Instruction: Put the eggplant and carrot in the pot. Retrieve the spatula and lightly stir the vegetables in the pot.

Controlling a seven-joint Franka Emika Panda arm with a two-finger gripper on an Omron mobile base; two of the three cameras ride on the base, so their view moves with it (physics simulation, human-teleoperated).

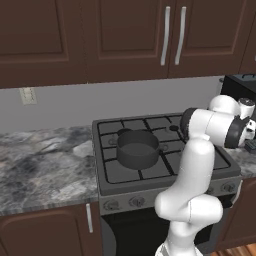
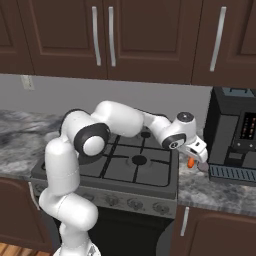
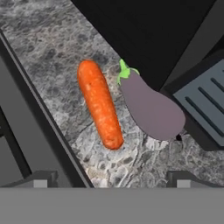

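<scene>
The orange carrot [image 3: 99, 103] and the purple eggplant [image 3: 151, 107] lie side by side on the marble counter, between the stove's edge and a black machine. In the right base view they show as a small carrot [image 2: 190, 162] and eggplant [image 2: 202, 167] under the hand. My gripper [image 3: 113, 179] hovers over them, open, with nothing between its fingertips [image 3: 41, 179]; the carrot's narrow end lies just ahead of the gap. The gripper [image 2: 196, 160] hangs right of the stove. The dark grey pot [image 1: 137, 148] stands on a left burner, apart from the hand. The spatula is out of view.
A black coffee machine [image 2: 232, 135] with a slatted drip tray [image 3: 205, 100] stands close beside the eggplant. The stove [image 2: 135, 167] borders the carrot on the other side. Marble counter [image 1: 45, 160] stretches left of the stove. Cabinets hang overhead.
</scene>
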